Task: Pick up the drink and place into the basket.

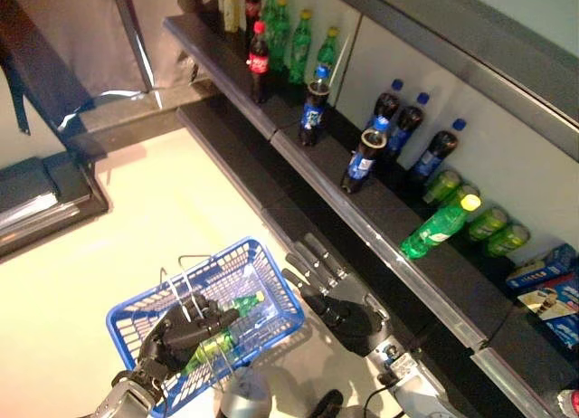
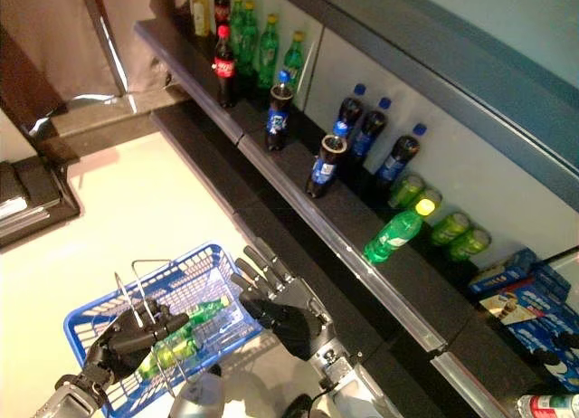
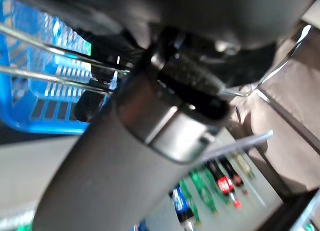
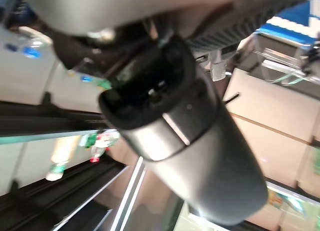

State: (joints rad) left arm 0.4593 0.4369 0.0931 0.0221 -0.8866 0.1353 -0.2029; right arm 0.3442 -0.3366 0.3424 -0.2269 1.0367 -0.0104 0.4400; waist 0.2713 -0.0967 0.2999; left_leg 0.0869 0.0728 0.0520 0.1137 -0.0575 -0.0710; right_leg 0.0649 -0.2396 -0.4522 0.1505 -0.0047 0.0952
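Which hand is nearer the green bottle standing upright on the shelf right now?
The right hand. It hovers open below the shelf edge, down-left of the green bottle. The left hand is farther away, curled round the blue basket handle.

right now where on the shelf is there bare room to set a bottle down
The shelf front strip is bare between the front cola bottle and the upright green bottle. The far end is crowded with green bottles, and the back row beside the cans is full.

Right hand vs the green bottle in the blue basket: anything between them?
Only the blue plastic basket's mesh wall separates the open right hand from the green bottle, in both eye views.
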